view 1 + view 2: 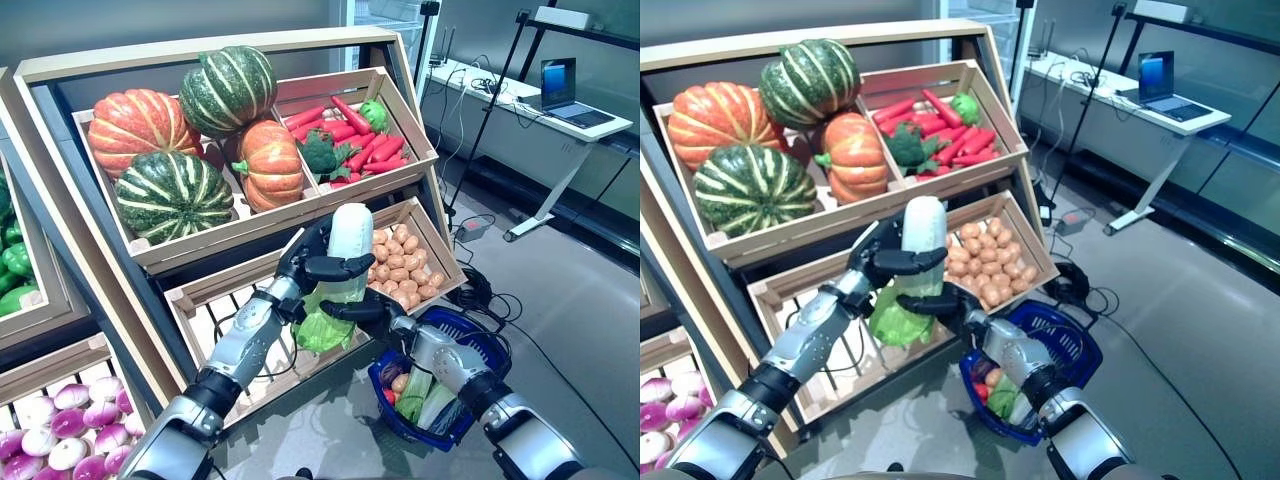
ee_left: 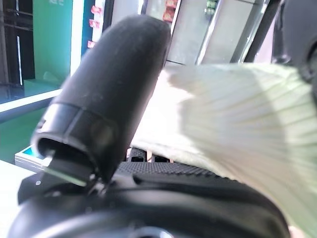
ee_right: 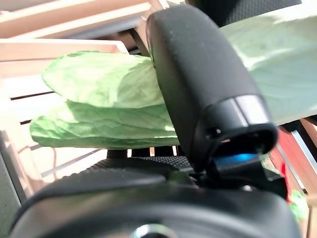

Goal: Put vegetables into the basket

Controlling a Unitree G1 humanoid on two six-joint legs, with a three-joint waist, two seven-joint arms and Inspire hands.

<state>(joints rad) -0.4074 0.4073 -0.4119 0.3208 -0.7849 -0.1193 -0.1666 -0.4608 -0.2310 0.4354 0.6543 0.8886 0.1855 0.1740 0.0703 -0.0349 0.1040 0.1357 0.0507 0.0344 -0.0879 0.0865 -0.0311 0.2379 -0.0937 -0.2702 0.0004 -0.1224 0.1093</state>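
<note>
Our right hand (image 1: 372, 308) and left hand (image 1: 318, 262) both clamp the napa cabbage (image 1: 340, 272) — held upright before the shelf, beside the blue basket (image 1: 478, 345). We judge it light, leafy end soft; best grip is the firm white stalk — not the leaves.

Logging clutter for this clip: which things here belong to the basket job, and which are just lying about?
Job:
- napa cabbage, held upright by both hands
- left hand, curled round its white stalk
- right hand, gripping its leafy end
- blue basket on the floor, vegetables already inside

Lying about:
- pumpkins in the upper crate
- potatoes
- red carrots
- laptop on the desk
</note>
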